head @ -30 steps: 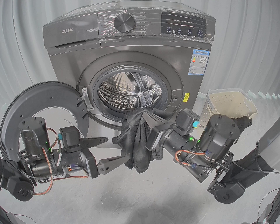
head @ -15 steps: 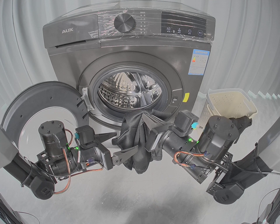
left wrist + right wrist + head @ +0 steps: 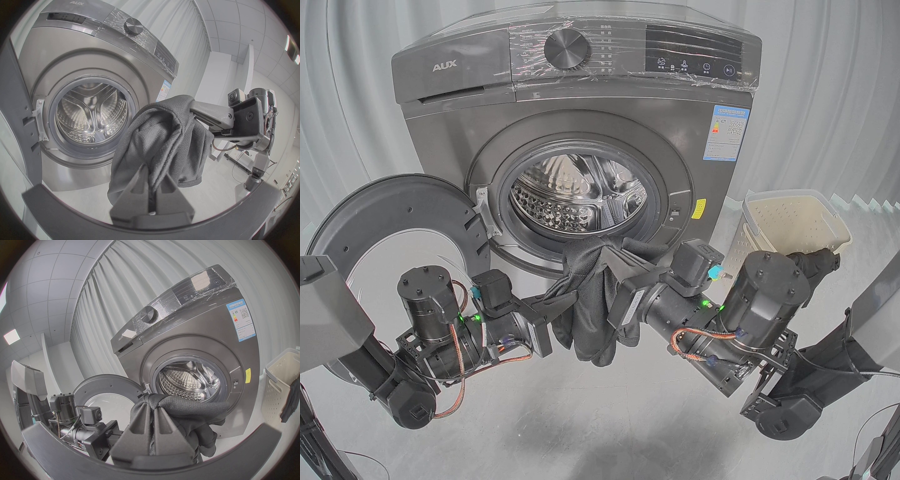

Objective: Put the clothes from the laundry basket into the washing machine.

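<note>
Clamping one black garment (image 3: 591, 312), left hand (image 3: 153, 176) and right hand (image 3: 152, 411) face the washing machine (image 3: 456, 131).

A pale grey, glossy floor (image 3: 612, 412) carried a dark grey front-loading washing machine (image 3: 575, 156), which stood upright on it with its round door swung open toward the left. Just beside the machine, on its right, a cream perforated laundry basket (image 3: 794, 222) stood upright on the same floor.

My left gripper (image 3: 152, 187) pinches a low fold of the black garment (image 3: 162, 137). The right gripper (image 3: 194, 110) grips its top.
</note>
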You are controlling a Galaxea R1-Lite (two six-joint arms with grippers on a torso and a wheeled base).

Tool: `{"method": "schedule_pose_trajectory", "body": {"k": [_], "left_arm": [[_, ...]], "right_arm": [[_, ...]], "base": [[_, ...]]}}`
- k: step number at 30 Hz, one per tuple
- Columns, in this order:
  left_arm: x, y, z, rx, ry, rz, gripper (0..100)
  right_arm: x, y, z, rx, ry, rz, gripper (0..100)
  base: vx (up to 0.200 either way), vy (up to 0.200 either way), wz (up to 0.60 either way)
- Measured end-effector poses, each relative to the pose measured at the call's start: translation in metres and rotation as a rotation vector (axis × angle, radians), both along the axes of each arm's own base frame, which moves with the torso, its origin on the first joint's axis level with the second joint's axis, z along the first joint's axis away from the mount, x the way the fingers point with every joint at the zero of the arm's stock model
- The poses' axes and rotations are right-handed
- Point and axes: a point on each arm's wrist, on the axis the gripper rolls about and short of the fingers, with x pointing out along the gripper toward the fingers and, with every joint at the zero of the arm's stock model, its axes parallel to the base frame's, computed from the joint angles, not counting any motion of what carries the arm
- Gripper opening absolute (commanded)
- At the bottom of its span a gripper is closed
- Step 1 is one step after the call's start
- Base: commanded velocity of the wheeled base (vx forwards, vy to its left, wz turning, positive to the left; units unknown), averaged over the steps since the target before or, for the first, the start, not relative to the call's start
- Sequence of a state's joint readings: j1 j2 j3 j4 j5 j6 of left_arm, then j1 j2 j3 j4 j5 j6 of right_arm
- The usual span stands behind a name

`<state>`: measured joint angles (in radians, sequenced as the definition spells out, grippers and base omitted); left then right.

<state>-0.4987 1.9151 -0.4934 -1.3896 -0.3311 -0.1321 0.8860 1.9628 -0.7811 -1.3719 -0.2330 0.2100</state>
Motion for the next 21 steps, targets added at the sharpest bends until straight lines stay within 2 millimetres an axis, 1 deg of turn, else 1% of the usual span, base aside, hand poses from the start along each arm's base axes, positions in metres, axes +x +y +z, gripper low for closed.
{"method": "schedule_pose_trajectory", "body": {"k": [4, 11, 14, 15, 21], "left_arm": [[-0.004, 0.001, 0.000, -0.018, -0.012, -0.004, 0], [-0.021, 0.000, 0.002, -0.067, -0.027, -0.033, 0], [-0.025, 0.000, 0.002, -0.068, -0.024, -0.025, 0], [-0.026, -0.001, 0.002, -0.068, -0.025, -0.023, 100], [-0.028, -0.002, 0.001, -0.064, -0.020, -0.026, 100]], "right_arm": [[0.001, 0.001, -0.001, 0.006, -0.005, 0.000, 0], [0.001, 0.001, -0.010, -0.009, 0.006, 0.002, 0], [0.001, 0.002, -0.013, -0.017, 0.012, 0.003, 0], [0.001, 0.002, -0.014, -0.018, 0.013, 0.003, 0], [0.001, 0.002, -0.016, -0.024, 0.016, 0.003, 0]], "base": [[0.000, 0.000, 0.00], [0.000, 0.000, 0.00], [0.000, 0.000, 0.00], [0.000, 0.000, 0.00], [0.000, 0.000, 0.00]]}}
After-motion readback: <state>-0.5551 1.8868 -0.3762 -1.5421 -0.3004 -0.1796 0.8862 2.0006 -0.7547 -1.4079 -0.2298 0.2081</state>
